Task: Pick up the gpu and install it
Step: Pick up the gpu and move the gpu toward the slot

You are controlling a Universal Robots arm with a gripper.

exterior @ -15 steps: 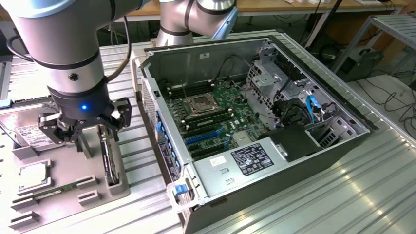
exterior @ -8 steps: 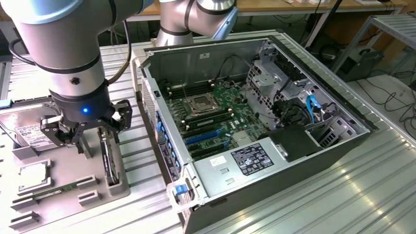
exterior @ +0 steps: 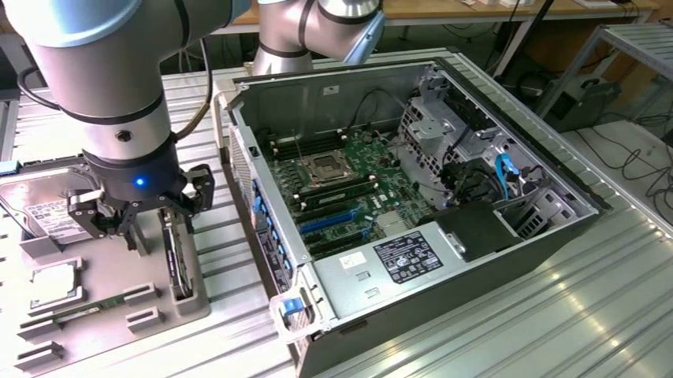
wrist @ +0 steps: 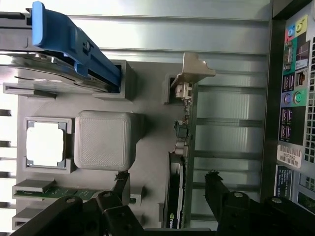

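- While hovering over the gray tray point(wrist: 150, 152), holds nothing. Gripper point(wrist: 166, 176) spread wide, one finger point(wrist: 120, 184) on each side of the gpu point(wrist: 179, 147), no contact visible.
- Can't tell how high the tips sit above the tray.
- Gpu standing on edge in slots along the tray edge nearest the PC case point(exterior: 315, 98), so not installed yet.
- Silver bracket point(wrist: 194, 73) at the tray end by the hard drive point(wrist: 64, 34); black cooler point(wrist: 173, 199) facing the tray's middle.
- Also on the tray: CPU point(wrist: 45, 143), memory stick point(wrist: 44, 192) and a square gray block point(wrist: 103, 140) close to the inner finger. Judged the tight spot.
- Motherboard point(exterior: 347, 181) waiting inside the case, beside the tray.
- Grasp notes, judgement only:
  - Card looks nearer the case-side finger than the tray-side one. Shift toward the case until centred, else the first pad to land probably tips the card in its slots.
  - Keep the jaw line square to the card faces.
  - Land the pads on the flat cooler and board faces around mid-length. Avoid the bracket and the small parts along the top edge.
  - Descend far enough for full pad contact, but stop short of the tray and the block.
  - Close slowly and evenly.
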